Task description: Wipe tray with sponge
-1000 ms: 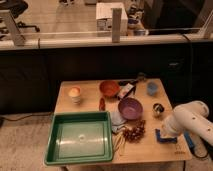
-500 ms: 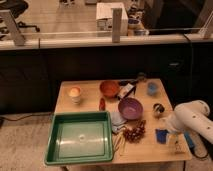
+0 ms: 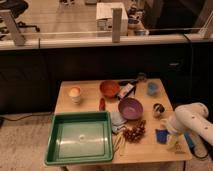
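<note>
The green tray [image 3: 60, 155] lies empty at the table's front left. A small blue block that looks like the sponge [image 3: 161, 135] sits near the front right edge. My gripper [image 3: 171, 141] hangs from the white arm [image 3: 192, 120] at the table's right front corner, right beside the sponge and partly over it. I cannot tell whether it touches the sponge.
On the wooden table [image 3: 90, 92]: a white cup [image 3: 74, 94], an orange bowl [image 3: 109, 88], a purple bowl [image 3: 130, 107], a blue cup [image 3: 152, 88], a red item [image 3: 102, 103], a pale cloth [image 3: 118, 120], grapes [image 3: 134, 133]. A dark counter wall stands behind.
The white arm has shifted only slightly at the table's right front corner. The tray and the other objects have not moved.
</note>
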Motion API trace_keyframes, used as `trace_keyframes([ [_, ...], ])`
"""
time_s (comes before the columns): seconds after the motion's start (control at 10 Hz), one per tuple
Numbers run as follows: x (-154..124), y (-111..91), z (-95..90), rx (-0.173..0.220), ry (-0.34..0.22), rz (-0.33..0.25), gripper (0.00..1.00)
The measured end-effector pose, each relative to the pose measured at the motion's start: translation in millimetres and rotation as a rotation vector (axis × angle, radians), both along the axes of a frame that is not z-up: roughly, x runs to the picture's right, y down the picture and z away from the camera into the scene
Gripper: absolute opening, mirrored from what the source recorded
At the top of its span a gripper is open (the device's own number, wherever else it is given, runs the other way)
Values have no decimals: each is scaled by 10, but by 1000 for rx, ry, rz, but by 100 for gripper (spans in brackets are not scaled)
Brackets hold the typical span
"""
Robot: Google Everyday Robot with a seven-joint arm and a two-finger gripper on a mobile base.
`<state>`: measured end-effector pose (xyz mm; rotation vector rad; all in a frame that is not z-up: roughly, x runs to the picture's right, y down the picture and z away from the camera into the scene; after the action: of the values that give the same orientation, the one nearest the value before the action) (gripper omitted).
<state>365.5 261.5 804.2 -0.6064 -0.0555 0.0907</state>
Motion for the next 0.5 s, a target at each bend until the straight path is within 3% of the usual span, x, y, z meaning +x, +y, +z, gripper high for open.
trace_keyframes([
  [0.1,36,28,20,0,4,5,50],
  [0.5,75,52,-5,3,6,10,9],
])
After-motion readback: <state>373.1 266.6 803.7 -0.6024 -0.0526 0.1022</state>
